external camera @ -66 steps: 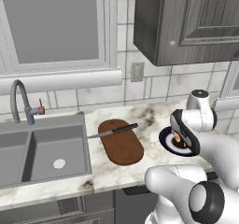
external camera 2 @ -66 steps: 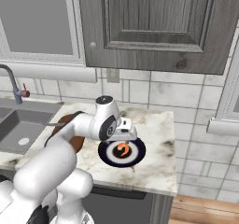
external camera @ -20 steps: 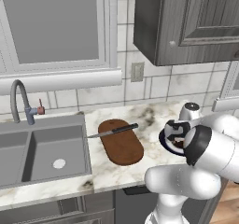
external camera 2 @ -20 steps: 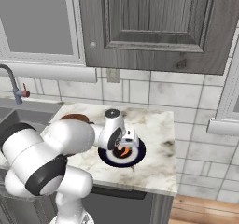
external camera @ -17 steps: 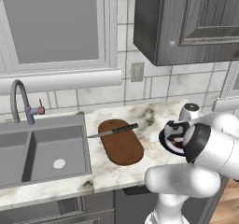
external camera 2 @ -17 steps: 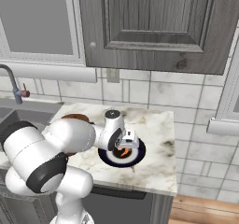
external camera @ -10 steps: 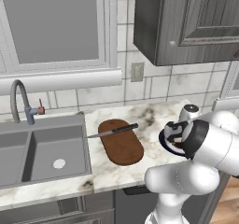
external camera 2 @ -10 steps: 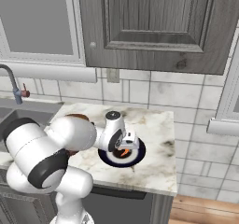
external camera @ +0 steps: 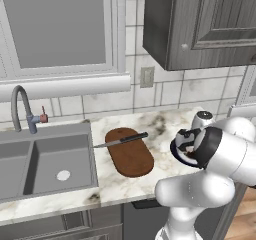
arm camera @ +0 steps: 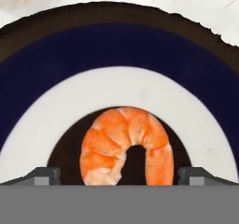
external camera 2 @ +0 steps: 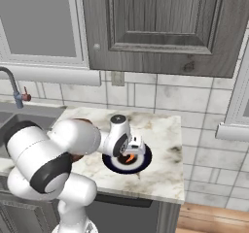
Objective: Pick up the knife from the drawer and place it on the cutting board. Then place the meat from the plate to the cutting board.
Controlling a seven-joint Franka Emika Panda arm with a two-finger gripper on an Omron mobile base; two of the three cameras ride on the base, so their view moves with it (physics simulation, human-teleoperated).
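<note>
The orange-pink meat, a curled shrimp, lies in the middle of the plate, which has a navy rim and stands at the right of the counter. My gripper hangs low over the plate and is open, one fingertip on each side of the meat, not touching it. In the left base view the knife rests across the far end of the brown cutting board, left of the plate. The drawer is out of view.
A sink with a curved faucet lies left of the board. Dark wall cabinets hang above the counter. The counter ends just right of the plate, with wood floor beyond.
The arm has folded in and the hand has come down closer over the plate. The jaws have stayed open; knife, board and meat have not moved.
</note>
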